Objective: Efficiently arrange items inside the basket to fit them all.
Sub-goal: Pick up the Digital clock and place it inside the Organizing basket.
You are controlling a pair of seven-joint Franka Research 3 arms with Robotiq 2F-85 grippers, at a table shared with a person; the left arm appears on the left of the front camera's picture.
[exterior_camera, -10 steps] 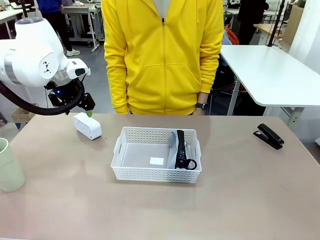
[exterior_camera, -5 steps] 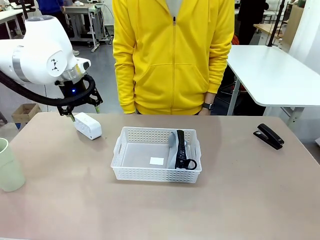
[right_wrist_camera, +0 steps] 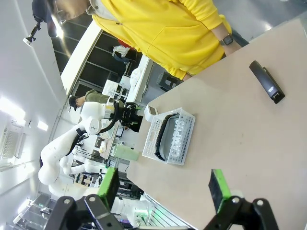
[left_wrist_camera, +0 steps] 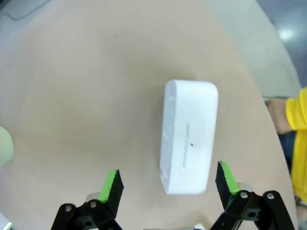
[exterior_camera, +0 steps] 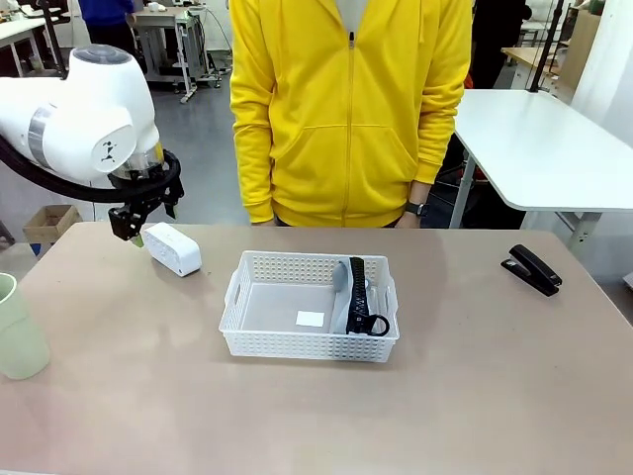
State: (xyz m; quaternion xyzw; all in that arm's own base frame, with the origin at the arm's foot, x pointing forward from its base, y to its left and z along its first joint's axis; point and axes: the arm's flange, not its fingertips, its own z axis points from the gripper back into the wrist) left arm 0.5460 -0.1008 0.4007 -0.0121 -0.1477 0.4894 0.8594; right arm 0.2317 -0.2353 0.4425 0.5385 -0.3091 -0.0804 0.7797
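– Left claw (exterior_camera: 148, 220) first, how does it stand?

– Released, with both green pads (left_wrist_camera: 111, 184) wide apart and nothing between them pressed. It hangs close above the far left part of the desk (exterior_camera: 475, 396). In the left wrist view the small white box (left_wrist_camera: 189, 134) lies flat under it, and its near end comes in between the two fingers. I cannot tell if one finger touches the box.

– And the right claw (right_wrist_camera: 164, 177)?

– Also released and holding nothing. It is high up and well apart from all the things, and its camera looks across the whole desk.

– Where is the white basket (exterior_camera: 297, 346)?

– In the middle of the desk, to the right of the white box. The grey zip pouch (exterior_camera: 358, 292) is inside, leaning on the right wall, with its black band on top and the loop toward the robot. On the basket floor, left of the pouch, is a small white label (exterior_camera: 311, 319); the rest of the floor is bare.

– What lies outside the basket?

– The black stapler (exterior_camera: 532, 269) lies near the far right edge of the desk, well apart from the basket. The pale green cup (exterior_camera: 18, 332) stands upright at the left edge, cut by the picture border.

– Is somebody there?

– A person in a yellow zip hoodie (exterior_camera: 346, 109) stands at the far side, behind the basket, with a wristwatch (exterior_camera: 412, 209) just above the desk edge.
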